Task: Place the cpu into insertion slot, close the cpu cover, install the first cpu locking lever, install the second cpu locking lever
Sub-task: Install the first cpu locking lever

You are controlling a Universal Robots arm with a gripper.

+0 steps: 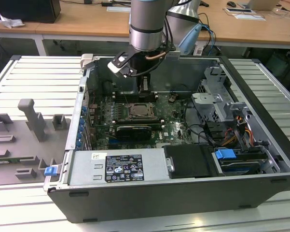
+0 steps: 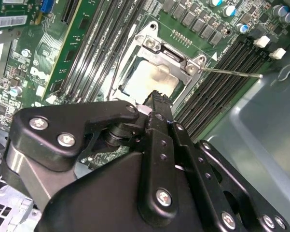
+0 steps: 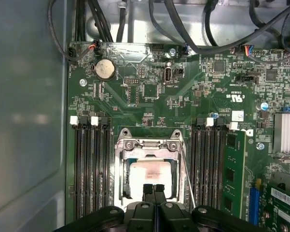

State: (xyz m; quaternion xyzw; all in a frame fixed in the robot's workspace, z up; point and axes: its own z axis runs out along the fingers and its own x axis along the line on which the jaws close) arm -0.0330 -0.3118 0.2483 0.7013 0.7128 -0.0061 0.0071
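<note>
The cpu (image 3: 152, 175) lies in the insertion slot (image 1: 143, 112) on the green motherboard, its pale metal top showing through the window of the cpu cover (image 3: 147, 144). The cover lies flat over the chip. A thin wire locking lever (image 2: 231, 72) sticks out sideways from the socket corner, over the memory slots. In the first wrist view a lever (image 3: 187, 176) runs along one side of the socket. My gripper (image 3: 154, 192) hangs just above the socket's edge, fingers pressed together with nothing between them. It also shows in the second wrist view (image 2: 158, 99) and the exterior view (image 1: 145, 87).
Long black memory slots (image 3: 91, 169) flank the socket on both sides. Black cables (image 3: 198, 29) cross the far end of the board. The case wall (image 1: 149, 169), a drive cage (image 1: 217, 104) and a grey fixture plate (image 1: 24, 135) surround the work area.
</note>
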